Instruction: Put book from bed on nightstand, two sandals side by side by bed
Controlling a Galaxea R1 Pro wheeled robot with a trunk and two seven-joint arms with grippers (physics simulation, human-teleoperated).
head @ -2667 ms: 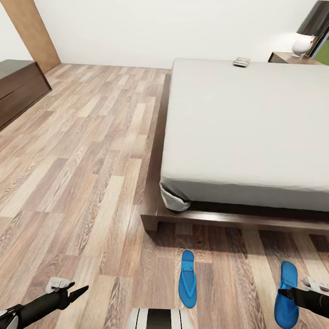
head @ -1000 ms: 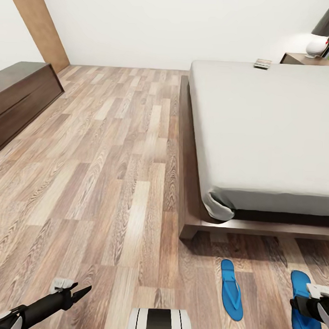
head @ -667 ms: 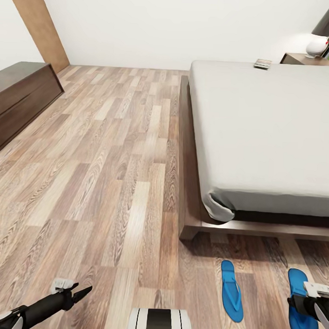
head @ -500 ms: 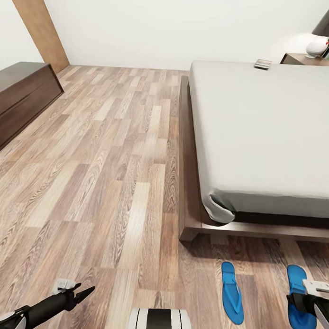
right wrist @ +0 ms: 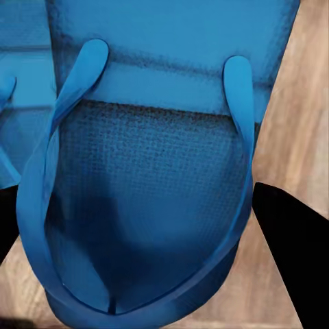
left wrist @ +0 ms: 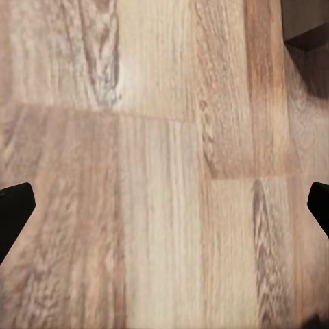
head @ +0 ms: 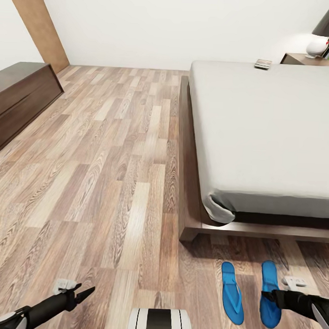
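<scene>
Holding the bright blue flip-flop sandal between my right gripper's fingers, I kept it beside its mate near the dark-framed bed. Left gripper hung spread, empty. Small grey-and-orange book lay on the mattress.

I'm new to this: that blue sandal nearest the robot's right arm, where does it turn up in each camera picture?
Head view: the right-hand sandal lies on the floor near the lower right corner, beside the other sandal.
Right wrist view: the same sandal, very close, between the dark fingers.
Left wrist view: not in it.
Shared landmark: the wood-plank floor.
</scene>
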